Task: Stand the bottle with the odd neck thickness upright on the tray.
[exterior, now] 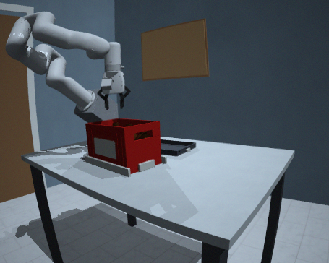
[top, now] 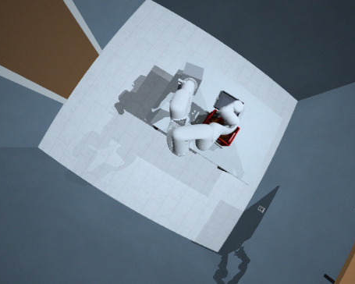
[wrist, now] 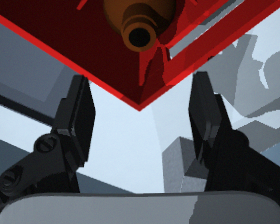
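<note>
The red crate (top: 236, 133) (exterior: 142, 155) (wrist: 51, 30) stands level on the table. Brown bottles show dimly inside it in the exterior view; the walls hide most of them, so their number and neck widths cannot be told. In the wrist view one brown bottle (wrist: 140, 26) stands in the crate near its corner, mouth up, ahead of the fingers. My gripper (exterior: 114, 108) (wrist: 140, 91) is open and empty, pointing down above the crate, with its fingertips clear of the rim and the bottle. The dark tray (top: 225, 101) (exterior: 175, 152) (wrist: 21, 106) lies flat beside the crate, with no bottle seen on it.
Low pale strips (exterior: 106, 167) border the crate's foot, and a short pale block (exterior: 147, 165) sits at its near side. A small pale block (exterior: 188, 149) touches the tray. The arm's grey base (exterior: 94, 106) stands behind the crate.
</note>
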Action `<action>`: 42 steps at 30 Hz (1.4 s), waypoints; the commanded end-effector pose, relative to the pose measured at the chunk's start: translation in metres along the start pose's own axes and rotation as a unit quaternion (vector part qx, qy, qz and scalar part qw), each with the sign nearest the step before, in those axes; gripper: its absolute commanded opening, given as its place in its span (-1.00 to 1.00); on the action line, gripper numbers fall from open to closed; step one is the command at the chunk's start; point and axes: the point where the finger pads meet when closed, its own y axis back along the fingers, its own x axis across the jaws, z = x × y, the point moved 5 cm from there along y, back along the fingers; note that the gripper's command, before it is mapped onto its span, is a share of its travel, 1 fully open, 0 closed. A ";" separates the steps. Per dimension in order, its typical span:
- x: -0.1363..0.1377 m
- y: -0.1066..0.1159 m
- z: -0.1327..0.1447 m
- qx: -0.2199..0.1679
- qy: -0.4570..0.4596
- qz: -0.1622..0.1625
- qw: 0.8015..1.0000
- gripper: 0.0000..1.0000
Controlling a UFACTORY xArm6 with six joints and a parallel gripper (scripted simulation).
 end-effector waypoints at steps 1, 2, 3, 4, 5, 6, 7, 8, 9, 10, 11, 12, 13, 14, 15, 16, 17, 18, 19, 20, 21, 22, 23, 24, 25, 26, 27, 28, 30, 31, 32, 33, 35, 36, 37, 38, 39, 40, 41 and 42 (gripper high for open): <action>-0.001 0.001 0.000 0.000 0.000 -0.001 1.000 0.30; -0.001 0.001 0.000 0.000 0.000 -0.001 1.000 0.30; -0.001 0.001 0.000 0.000 0.000 -0.001 1.000 0.30; -0.001 0.001 0.000 0.000 0.000 -0.001 1.000 0.30; -0.001 0.001 0.000 0.000 0.000 -0.001 1.000 0.30; -0.001 0.001 0.000 0.000 0.000 -0.001 1.000 0.30; -0.001 0.001 0.000 0.000 0.000 -0.001 1.000 0.30; -0.001 0.001 0.000 0.000 0.000 -0.001 1.000 0.30; -0.001 0.001 0.000 0.000 0.000 -0.001 1.000 0.30; -0.001 0.001 0.000 0.000 0.000 -0.001 1.000 0.30; -0.001 0.001 0.000 0.000 0.000 -0.001 1.000 0.30; -0.001 0.001 0.000 0.000 0.000 -0.001 1.000 0.30; -0.001 0.001 0.000 0.000 0.000 -0.001 1.000 0.30; -0.001 0.001 0.000 0.000 0.000 -0.001 1.000 0.30; -0.001 0.001 0.000 0.000 0.000 -0.001 1.000 0.30; -0.001 0.000 0.000 0.000 0.000 -0.001 1.000 0.30; -0.001 0.000 0.000 0.000 0.000 -0.001 1.000 0.30; -0.001 0.000 0.000 0.000 0.000 -0.001 1.000 0.30; -0.001 0.000 0.000 0.000 0.000 -0.001 1.000 0.30; -0.001 -0.001 0.000 0.000 0.000 -0.001 1.000 0.30; -0.001 -0.001 0.000 0.000 0.000 -0.001 1.000 0.30; -0.001 -0.001 0.000 0.000 0.000 -0.001 1.000 0.30; -0.001 -0.002 0.000 0.000 0.000 -0.001 1.000 0.30; -0.001 -0.003 0.000 0.000 0.000 -0.001 1.000 0.30; -0.001 -0.003 0.000 0.000 0.000 -0.001 1.000 0.30; -0.001 -0.003 0.000 0.000 0.000 -0.001 1.000 0.30; -0.001 -0.003 0.000 0.000 0.000 -0.001 1.000 0.30; -0.001 -0.004 0.000 0.000 0.000 -0.001 1.000 0.30; -0.001 -0.006 0.000 0.000 0.000 -0.001 1.000 0.30; -0.001 -0.007 0.000 0.000 0.000 -0.001 1.000 0.30; -0.001 -0.008 0.000 0.000 0.000 -0.001 1.000 0.30; -0.001 -0.009 0.000 0.000 0.000 -0.001 1.000 0.30; -0.001 -0.011 0.000 0.000 0.000 -0.001 1.000 0.30; -0.001 -0.013 0.000 0.000 0.000 -0.001 1.000 0.30; -0.001 -0.014 0.000 0.000 0.000 -0.001 1.000 0.30; -0.001 -0.015 0.000 0.000 0.000 -0.001 1.000 0.30; -0.001 -0.017 0.000 0.000 0.000 -0.001 1.000 0.30; -0.001 -0.018 0.000 0.000 0.000 -0.001 1.000 0.30; -0.001 -0.019 0.000 0.000 0.000 -0.001 1.000 0.30; -0.001 -0.021 0.000 0.000 0.000 -0.001 1.000 0.30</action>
